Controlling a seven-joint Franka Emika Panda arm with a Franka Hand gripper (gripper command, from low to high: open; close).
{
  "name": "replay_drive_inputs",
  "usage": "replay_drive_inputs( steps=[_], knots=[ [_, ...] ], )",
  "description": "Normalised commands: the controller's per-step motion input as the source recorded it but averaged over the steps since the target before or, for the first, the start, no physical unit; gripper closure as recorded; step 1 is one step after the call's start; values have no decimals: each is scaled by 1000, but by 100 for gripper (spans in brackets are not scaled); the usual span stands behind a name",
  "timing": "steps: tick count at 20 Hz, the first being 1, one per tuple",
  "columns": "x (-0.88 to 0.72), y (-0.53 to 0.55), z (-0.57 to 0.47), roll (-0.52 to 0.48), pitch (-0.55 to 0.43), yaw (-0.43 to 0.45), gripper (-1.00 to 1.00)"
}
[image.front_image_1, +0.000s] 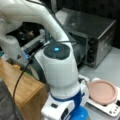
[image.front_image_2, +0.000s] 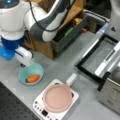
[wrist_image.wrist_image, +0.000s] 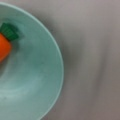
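- Above the teal round bowl (image.front_image_2: 31, 73), at a front view's left, hangs the white-and-blue gripper (image.front_image_2: 23, 57); fingers hidden, cannot tell if apart or together.
- Orange toy carrot with green top (image.front_image_2: 33, 78) lies inside the bowl; in the wrist view the carrot (wrist_image.wrist_image: 4, 44) sits at the left edge, bowl wall (wrist_image.wrist_image: 37, 82) fills the left half, grey desk (wrist_image.wrist_image: 92, 62) the right.
- Pink round pan with white handle (image.front_image_2: 57, 97) rests on a white flat induction cooker (image.front_image_2: 40, 108), near the bowl; also seen in a front view (image.front_image_1: 103, 92).
- Silver toaster oven (image.front_image_1: 86, 35) stands behind, its door (image.front_image_2: 100, 58) open.
- Wooden box (image.front_image_1: 21, 87) beside the arm.
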Motion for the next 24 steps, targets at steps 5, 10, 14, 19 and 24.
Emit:
replay_drive_inputs(
  steps=[5,10,14,19,24],
  knots=[
    [56,231,404,221,259,-196,-100],
    [-54,397,290,202,222,-267,-100],
    [-249,473,160,162,149,-216,-100],
    [-488,458,15,122,37,-134,-100],
    [-582,270,-235,93,-170,-109,-100]
  ],
)
